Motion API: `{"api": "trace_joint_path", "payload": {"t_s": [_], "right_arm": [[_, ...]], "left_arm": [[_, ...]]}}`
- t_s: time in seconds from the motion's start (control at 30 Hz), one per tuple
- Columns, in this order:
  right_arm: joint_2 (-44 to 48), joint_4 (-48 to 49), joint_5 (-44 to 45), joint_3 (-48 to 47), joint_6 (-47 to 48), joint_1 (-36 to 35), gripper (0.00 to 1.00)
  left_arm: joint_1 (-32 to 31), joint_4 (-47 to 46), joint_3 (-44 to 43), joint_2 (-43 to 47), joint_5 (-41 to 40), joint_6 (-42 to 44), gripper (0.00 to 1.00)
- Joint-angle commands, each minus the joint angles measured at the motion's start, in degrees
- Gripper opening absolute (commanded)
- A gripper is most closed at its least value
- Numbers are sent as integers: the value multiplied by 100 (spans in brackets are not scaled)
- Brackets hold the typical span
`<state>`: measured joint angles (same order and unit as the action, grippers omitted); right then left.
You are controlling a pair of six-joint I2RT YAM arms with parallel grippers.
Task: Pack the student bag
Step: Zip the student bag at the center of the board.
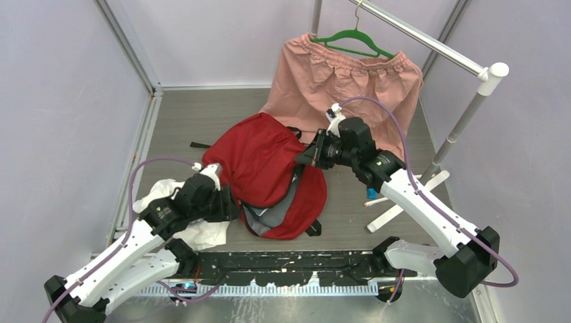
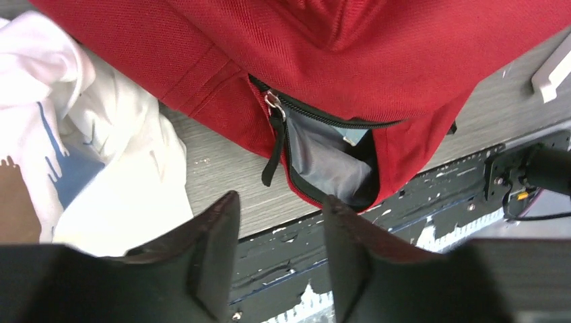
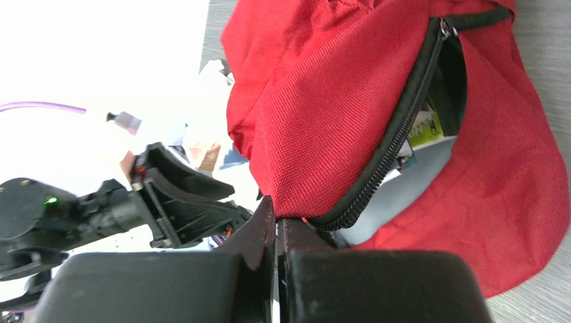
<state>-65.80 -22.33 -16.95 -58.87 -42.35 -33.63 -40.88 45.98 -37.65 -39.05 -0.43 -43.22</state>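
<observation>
Student bag (image 1: 262, 161). Large red backpack of coarse woven fabric, soft and slumped, with grey lining (image 2: 330, 161) and black straps. It lies flat on the grey wood-grain table (image 1: 202, 114), between the two grippers. Its long axis runs far to near, and the near end swings a little to the right. The mouth gapes at the near end.

Pink shorts (image 1: 343, 74). Thin crumpled cloth with a gathered waistband, on a green hanger (image 1: 350, 40). They hang beyond the bag's far right side, and the hem seems to reach the bag's far edge.

White printed cloth (image 1: 168, 195). Soft, crumpled fabric with a blue and brown print, heaped against the bag's near left side.

Right gripper (image 3: 276, 215). At the bag's right edge, about midway along its length. The jaws are pressed together, and the red fabric beside the zip meets the tips and seems pinched there.

Left gripper (image 2: 279, 222). At the bag's near left corner, the nearer of the two to the mouth. The jaws stand apart with nothing between them. The opening lies straight ahead of them, a little to the right and not touching. Any reach into the mouth probably falls to this arm while the other holds the flap up.

Zipper (image 2: 323, 121). Black coil teeth curving around the mouth, unzipped.

Printed item (image 3: 424, 128). Just inside the bag's opening, showing green and white. Whether it is paper or a book cover cannot be told.

Zipper pull (image 2: 273, 101). Small metal slider with a limp black tab, at the left end of the mouth.
</observation>
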Motion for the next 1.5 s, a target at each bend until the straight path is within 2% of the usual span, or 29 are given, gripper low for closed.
{"api": "trace_joint_path", "payload": {"t_s": [0.0,0.2,0.27,0.33,0.53,0.57,0.63,0.67,0.77,0.87,0.93,1.0,1.1,1.23,1.33,1.47], "right_arm": [[143,109,-394,-399,21,1,1],[81,145,-384,-417,1,-5,1],[64,150,-362,-406,-2,3,1],[56,145,-362,-404,-1,-2,1],[78,114,-340,-371,1,4,1],[87,108,-337,-363,-1,1,1],[94,129,-339,-338,-16,4,1],[94,144,-336,-329,-26,3,1],[110,192,-348,-286,-77,5,1],[116,232,-360,-249,-126,-3,1],[130,236,-362,-226,-142,0,1],[153,233,-357,-210,-156,4,1],[182,233,-340,-171,-192,3,1],[153,283,-335,-93,-270,2,1],[81,342,-344,-16,-339,-2,1],[-57,379,-207,145,-332,5,1]], "left_arm": [[-38,-176,117,-59,-150,0,55],[-86,-619,324,-265,-451,146,56],[-86,-1006,497,-272,-525,236,51],[-86,-1281,638,-342,-500,236,38],[-86,-1509,649,-544,-126,167,29],[-86,-1551,667,-528,-85,149,32],[-86,-1599,690,-513,-2,124,46],[-86,-1594,697,-524,14,109,50],[-86,-1622,755,-571,16,95,50],[-86,-1745,846,-600,-3,78,36],[-86,-1771,843,-595,-69,41,15],[-86,-1710,797,-566,-104,1,1],[-91,-1457,673,-498,10,-68,0],[-235,-1303,680,-352,668,-417,0],[-662,-1350,703,-215,675,-794,0],[-1589,-1506,596,-196,272,-1068,0]]}}
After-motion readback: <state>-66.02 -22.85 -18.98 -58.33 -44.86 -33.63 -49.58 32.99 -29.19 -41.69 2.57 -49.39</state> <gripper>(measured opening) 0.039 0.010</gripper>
